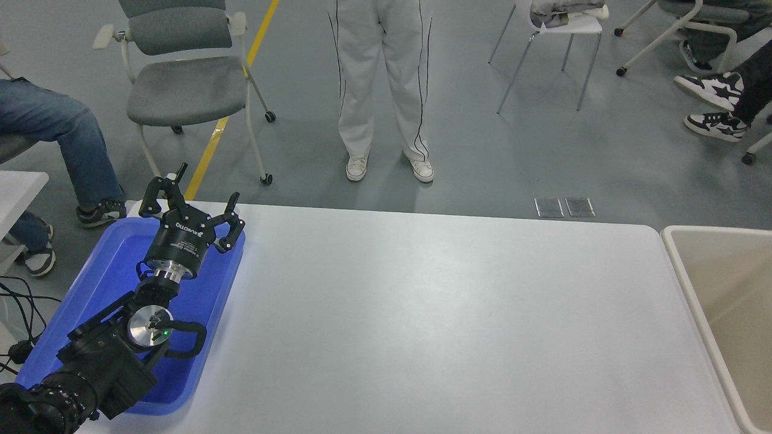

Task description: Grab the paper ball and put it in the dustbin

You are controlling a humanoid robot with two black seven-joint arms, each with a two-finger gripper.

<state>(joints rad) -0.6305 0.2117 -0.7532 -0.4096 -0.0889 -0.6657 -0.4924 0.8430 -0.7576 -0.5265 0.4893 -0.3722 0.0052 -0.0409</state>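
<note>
**Blue tray under the left arm, dustbin at the right edge, no paper ball in sight**

At the far left, a shallow blue tray [102,283] lies on the white table [434,313], reaching to the table's left edge. The left arm comes in from the lower left corner and hangs over the tray, covering much of its floor; the bare part of the floor that shows holds nothing. The left gripper [192,204] sits above the tray's far end, its black fingers [232,232] spread apart and gripping nothing.

Beyond the table's far edge, a person in white trousers [383,84] stands on the grey floor.

At the right edge stands the cream dustbin [678,256], just beside the table's right end. Only part of its inside shows, smooth pale walls, and nothing can be seen in that part. The paper ball appears nowhere in the head view, neither in the tray, on the table, nor in the visible part of the dustbin
</note>
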